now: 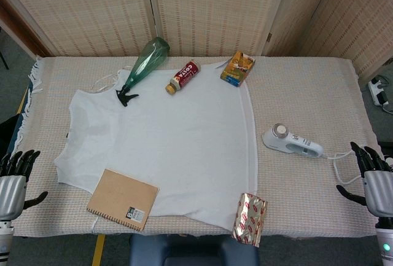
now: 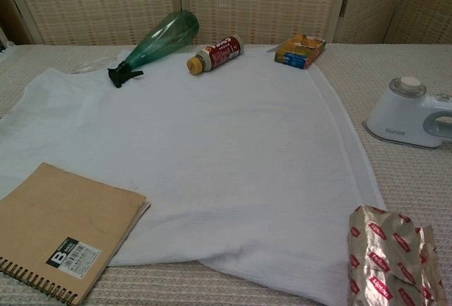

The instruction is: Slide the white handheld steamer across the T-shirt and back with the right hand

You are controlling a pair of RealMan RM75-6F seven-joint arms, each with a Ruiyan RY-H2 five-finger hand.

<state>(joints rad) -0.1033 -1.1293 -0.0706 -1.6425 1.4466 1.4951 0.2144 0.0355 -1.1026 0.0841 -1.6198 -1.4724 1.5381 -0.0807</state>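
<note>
The white handheld steamer (image 1: 292, 144) stands on its flat base on the woven cloth, just right of the T-shirt; the chest view shows it as the steamer (image 2: 409, 114) at the right edge. Its cord trails right toward my right hand (image 1: 372, 180), which hovers open at the table's right front corner, a hand's width from the steamer. The white T-shirt (image 1: 178, 143) lies spread flat across the middle of the table. My left hand (image 1: 15, 177) hangs open off the left front corner, holding nothing. Neither hand shows in the chest view.
On the shirt's far edge lie a green spray bottle (image 1: 144, 63), a small brown drink bottle (image 1: 183, 76) and an orange box (image 1: 238, 68). A brown spiral notebook (image 1: 123, 198) covers the shirt's near left hem. A shiny Lipton packet (image 1: 250, 218) lies at the near right hem.
</note>
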